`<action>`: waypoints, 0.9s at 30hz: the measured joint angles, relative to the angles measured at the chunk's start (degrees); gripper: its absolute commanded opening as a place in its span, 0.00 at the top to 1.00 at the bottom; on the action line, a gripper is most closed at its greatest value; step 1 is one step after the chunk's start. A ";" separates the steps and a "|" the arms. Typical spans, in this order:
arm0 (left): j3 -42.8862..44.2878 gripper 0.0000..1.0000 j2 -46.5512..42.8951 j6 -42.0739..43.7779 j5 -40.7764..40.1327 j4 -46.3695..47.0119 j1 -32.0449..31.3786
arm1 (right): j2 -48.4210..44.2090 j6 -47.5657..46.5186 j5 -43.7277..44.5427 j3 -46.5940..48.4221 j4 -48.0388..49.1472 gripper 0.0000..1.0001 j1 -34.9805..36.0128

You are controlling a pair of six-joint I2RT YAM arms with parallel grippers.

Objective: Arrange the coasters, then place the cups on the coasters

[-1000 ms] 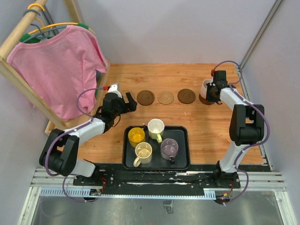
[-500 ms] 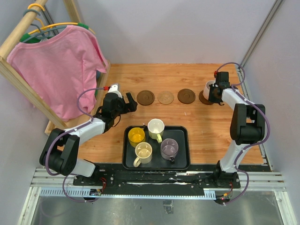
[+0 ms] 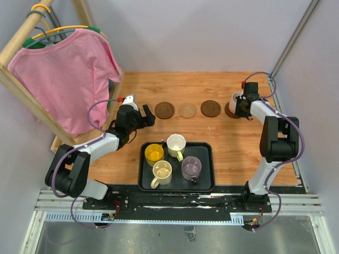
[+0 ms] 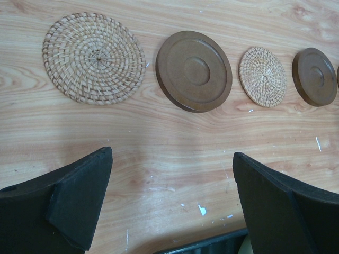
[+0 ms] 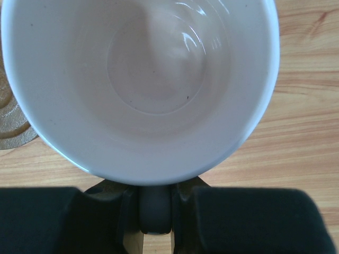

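Five coasters lie in a row at the back. The left wrist view shows a tan woven one (image 4: 94,58), a brown one (image 4: 194,71), a smaller-looking tan one (image 4: 262,76) and a brown one (image 4: 314,76). My left gripper (image 4: 172,159) hangs open just in front of them over bare wood, holding nothing. My right gripper (image 5: 155,211) is shut on the handle of the pale pink cup (image 5: 140,79), which sits at the rightmost brown coaster (image 3: 230,110); I cannot tell whether it rests on it. The yellow (image 3: 154,153), whitish-green (image 3: 176,144), cream (image 3: 162,171) and purple (image 3: 191,168) cups stand on the tray.
The black tray (image 3: 205,153) lies at the near middle between the arms. A wooden rack with a pink shirt (image 3: 63,79) stands at the far left beside my left arm. Walls close the back and right.
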 measured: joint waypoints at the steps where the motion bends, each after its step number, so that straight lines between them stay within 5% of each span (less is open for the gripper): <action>1: 0.00 0.00 0.00 0.00 0.00 0.00 0.00 | 0.00 0.00 0.00 -0.09 0.00 0.99 0.00; 3: -0.02 0.00 0.00 0.00 0.00 0.00 0.00 | 0.00 0.02 0.00 -0.28 0.11 0.96 0.00; 11: -0.02 0.00 0.00 0.00 0.02 -0.02 0.00 | 0.00 0.24 -0.04 -0.57 0.98 0.52 0.00; 27: -0.61 0.00 -0.22 -0.02 0.04 -0.11 0.00 | -4.11 0.70 -0.94 -5.07 2.10 0.23 0.02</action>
